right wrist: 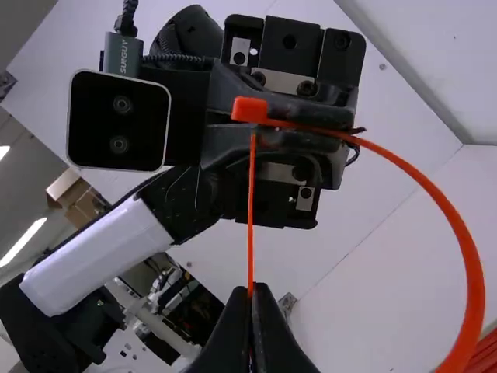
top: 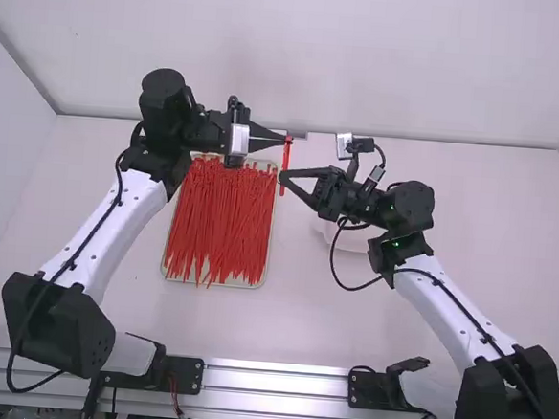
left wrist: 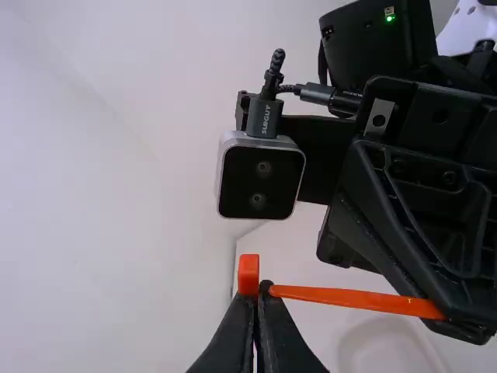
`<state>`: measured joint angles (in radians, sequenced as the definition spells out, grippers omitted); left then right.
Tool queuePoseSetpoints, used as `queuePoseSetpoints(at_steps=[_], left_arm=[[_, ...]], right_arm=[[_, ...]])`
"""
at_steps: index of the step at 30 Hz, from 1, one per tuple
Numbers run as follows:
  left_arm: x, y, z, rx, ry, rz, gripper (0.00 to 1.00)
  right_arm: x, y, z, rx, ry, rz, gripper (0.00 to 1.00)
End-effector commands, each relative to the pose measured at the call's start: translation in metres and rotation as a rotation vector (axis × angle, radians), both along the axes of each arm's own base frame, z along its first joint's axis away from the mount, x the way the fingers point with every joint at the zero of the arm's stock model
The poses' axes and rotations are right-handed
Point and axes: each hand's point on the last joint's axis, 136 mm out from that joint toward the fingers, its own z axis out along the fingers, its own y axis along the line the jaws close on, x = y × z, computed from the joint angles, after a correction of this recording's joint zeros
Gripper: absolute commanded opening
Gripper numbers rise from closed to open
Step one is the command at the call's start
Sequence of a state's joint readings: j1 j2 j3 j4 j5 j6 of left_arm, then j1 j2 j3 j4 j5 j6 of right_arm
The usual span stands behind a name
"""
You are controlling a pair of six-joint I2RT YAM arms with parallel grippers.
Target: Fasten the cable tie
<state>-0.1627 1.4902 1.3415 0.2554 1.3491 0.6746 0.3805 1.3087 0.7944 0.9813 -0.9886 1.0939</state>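
Nearest is the tray (top: 271,230). It lies flat on the white surface (top: 509,216) and is heaped with spare ties (top: 219,220), all red, running lengthwise from the tray's near edge to its far edge.

Farther back, over the tray's far right corner, the right tool (top: 283,177) reaches in from the tray's right side. Its two fingers are pressed fully together on the thin strap of one red cable tie (top: 286,164), which is held in the air above that corner, clear of the surface. From this pinch a straight, narrow stretch of strap runs to the tie's square head (right wrist: 250,109). A second stretch leaves the head and bows out in a wide curve. The straight stretch meets the head, but it is hard to tell whether its tip has gone through the slot.

Farthest back, just past the tray's far right corner, the left tool (top: 286,141) comes in over the tray's far edge. Its fingers are closed tight on the strap right beside the head, and the head pokes out just beyond the fingertips. The two tools are close together, joined by the short straight stretch of tie.
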Motion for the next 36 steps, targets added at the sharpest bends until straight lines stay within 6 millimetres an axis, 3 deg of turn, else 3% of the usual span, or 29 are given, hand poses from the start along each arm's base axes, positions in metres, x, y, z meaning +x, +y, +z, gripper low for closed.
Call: queuePoseSetpoints(at_steps=[1, 19, 28, 36], left_arm=[[0.002, 0.002, -0.002, 0.001, -0.003, 0.005, 0.02], [-0.007, 0.001, -0.004, 0.003, -0.007, -0.048, 0.02], [-0.011, 0.001, -0.011, 0.014, 0.002, -0.066, 0.02], [-0.022, 0.002, -0.011, 0.009, 0.003, -0.132, 0.02]], right_arm=[[-0.002, 0.000, 0.000, 0.001, -0.003, 0.005, 0.00], [0.002, -0.003, 0.001, 0.005, -0.008, -0.012, 0.00], [-0.004, -0.003, 0.019, 0.061, -0.070, -0.019, 0.00], [0.000, -0.004, 0.020, 0.067, -0.064, -0.037, 0.00]])
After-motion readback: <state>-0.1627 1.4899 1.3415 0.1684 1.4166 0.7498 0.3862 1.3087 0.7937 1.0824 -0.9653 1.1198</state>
